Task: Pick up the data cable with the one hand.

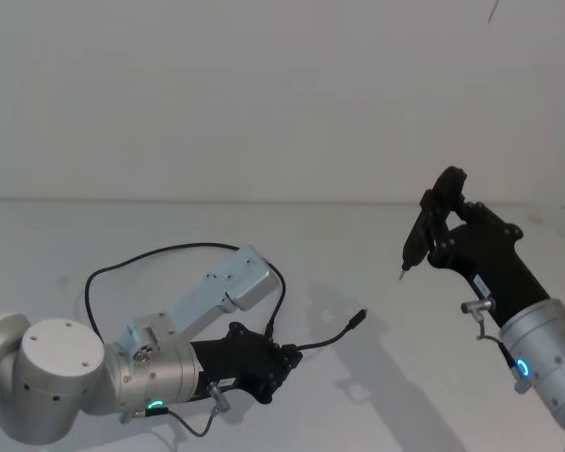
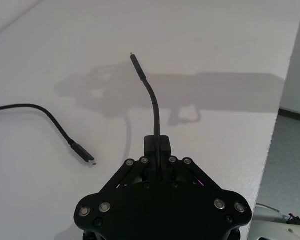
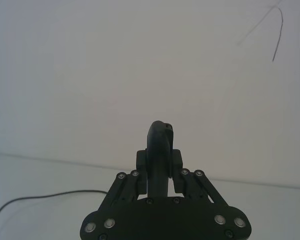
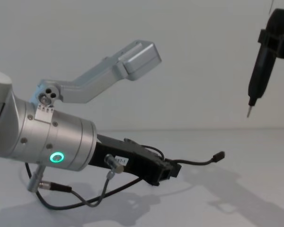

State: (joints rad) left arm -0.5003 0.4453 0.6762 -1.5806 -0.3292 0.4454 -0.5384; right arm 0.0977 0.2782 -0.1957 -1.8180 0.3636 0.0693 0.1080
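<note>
My left gripper (image 1: 289, 358) reaches low over the white table and is shut on the data cable (image 1: 331, 333), a thin black lead. In the left wrist view the fingers (image 2: 158, 146) pinch it a short way behind one plug. That free end (image 2: 138, 67) curves forward in the air, and the chest view shows its plug (image 4: 220, 155) off the table. The rest of the cable loops back on the table (image 1: 160, 250) to its other plug (image 2: 84, 153). My right gripper (image 1: 441, 224) hangs high at the right, shut on a slim black pen-shaped tool (image 4: 262, 66), tip down.
A silver-blue bracket (image 1: 222, 286) juts from my left wrist above the cable loop. A short grey cable with a metal connector (image 4: 51, 187) hangs under the left arm. The table's edge (image 2: 272, 150) runs beyond the left gripper. A white wall stands behind.
</note>
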